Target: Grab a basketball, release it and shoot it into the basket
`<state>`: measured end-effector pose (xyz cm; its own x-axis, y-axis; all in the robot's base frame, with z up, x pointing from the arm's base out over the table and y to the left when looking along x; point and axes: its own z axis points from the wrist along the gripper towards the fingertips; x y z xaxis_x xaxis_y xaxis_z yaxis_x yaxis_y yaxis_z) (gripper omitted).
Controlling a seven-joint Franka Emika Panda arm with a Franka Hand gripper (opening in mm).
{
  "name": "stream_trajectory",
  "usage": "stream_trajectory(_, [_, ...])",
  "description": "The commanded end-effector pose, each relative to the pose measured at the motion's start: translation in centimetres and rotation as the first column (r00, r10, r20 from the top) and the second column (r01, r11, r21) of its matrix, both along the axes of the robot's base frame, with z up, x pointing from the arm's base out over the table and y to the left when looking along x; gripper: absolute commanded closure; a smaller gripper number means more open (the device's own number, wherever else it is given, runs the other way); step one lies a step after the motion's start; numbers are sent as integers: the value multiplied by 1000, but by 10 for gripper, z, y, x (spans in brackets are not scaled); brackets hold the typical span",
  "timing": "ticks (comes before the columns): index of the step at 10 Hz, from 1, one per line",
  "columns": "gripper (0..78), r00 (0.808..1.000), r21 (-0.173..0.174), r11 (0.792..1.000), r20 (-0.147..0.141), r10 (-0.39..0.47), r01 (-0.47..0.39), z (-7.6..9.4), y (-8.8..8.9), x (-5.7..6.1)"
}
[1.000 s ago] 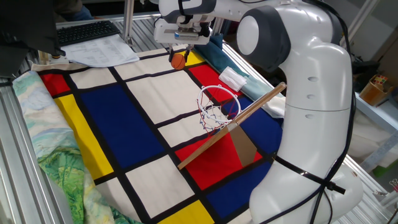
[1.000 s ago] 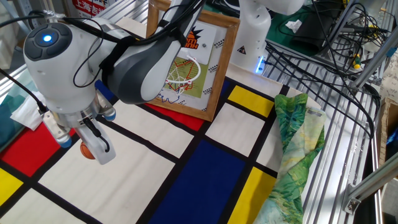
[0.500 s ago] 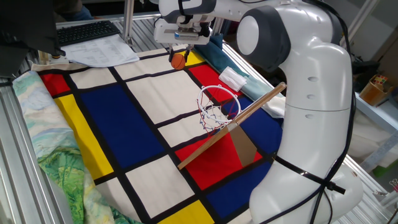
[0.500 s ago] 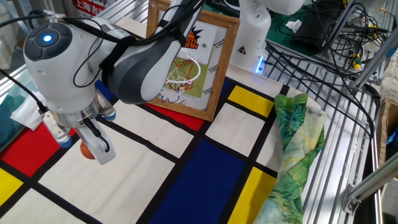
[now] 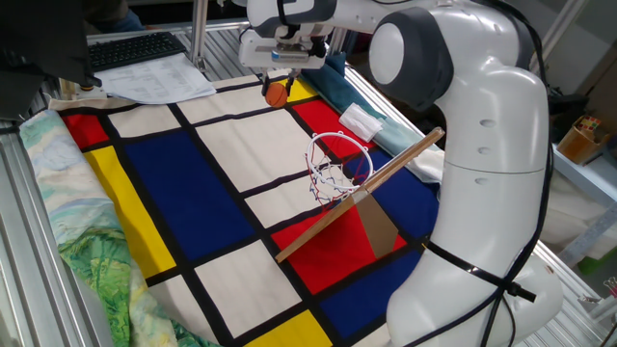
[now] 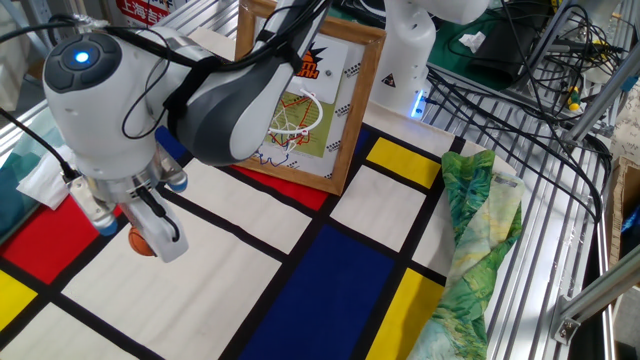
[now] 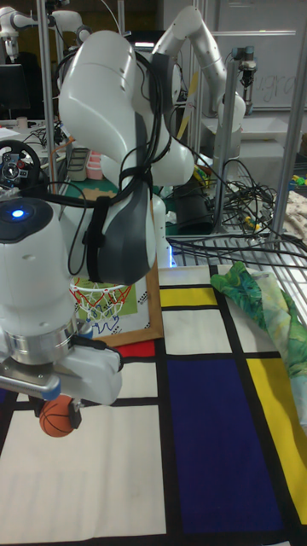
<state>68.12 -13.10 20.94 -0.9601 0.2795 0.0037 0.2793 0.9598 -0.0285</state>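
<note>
The small orange basketball (image 5: pixel 277 93) is held well above the checkered cloth at the far end of the table, with my gripper (image 5: pixel 278 89) shut on it. It shows as the ball (image 6: pixel 139 241) between the fingers (image 6: pixel 163 238) in the other fixed view, and as the ball (image 7: pixel 58 417) under the wrist in the tall view. The basket (image 5: pixel 339 160) has a white ring and a string net on a slanted brown board (image 5: pixel 359 199). It stands apart from the ball, nearer the arm's base. The hoop (image 6: pixel 296 112) also shows behind the arm.
A crumpled green cloth (image 5: pixel 92 265) lies along the table's left edge. Papers (image 5: pixel 154 77) and a keyboard (image 5: pixel 135 46) sit at the far corner. A crumpled white tissue or wrapper and teal cloth (image 5: pixel 337 87) lie beside the hoop. Cables (image 6: pixel 520 70) run behind the table.
The wrist has shifted only very slightly in the other fixed view. The ball stays held in the shut gripper at the same spot.
</note>
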Motion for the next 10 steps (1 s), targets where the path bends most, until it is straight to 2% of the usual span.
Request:
stream_trajectory(1, [762, 994, -52, 996, 76, 80, -76, 40, 1, -26])
stream_trajectory(2, [762, 994, -54, 996, 76, 80, -76, 41, 1, -27])
stream_trajectory(3, [762, 994, -46, 996, 71, 80, -77, 55, 0, -41])
stream_trajectory(4, [762, 994, -41, 996, 68, 80, -78, 62, -1, -47])
stream_trajectory(8, [762, 995, -28, 996, 60, 86, -84, 78, -4, -64])
stream_trajectory(10, [762, 995, -12, 996, 54, 85, -85, 91, -6, -78])
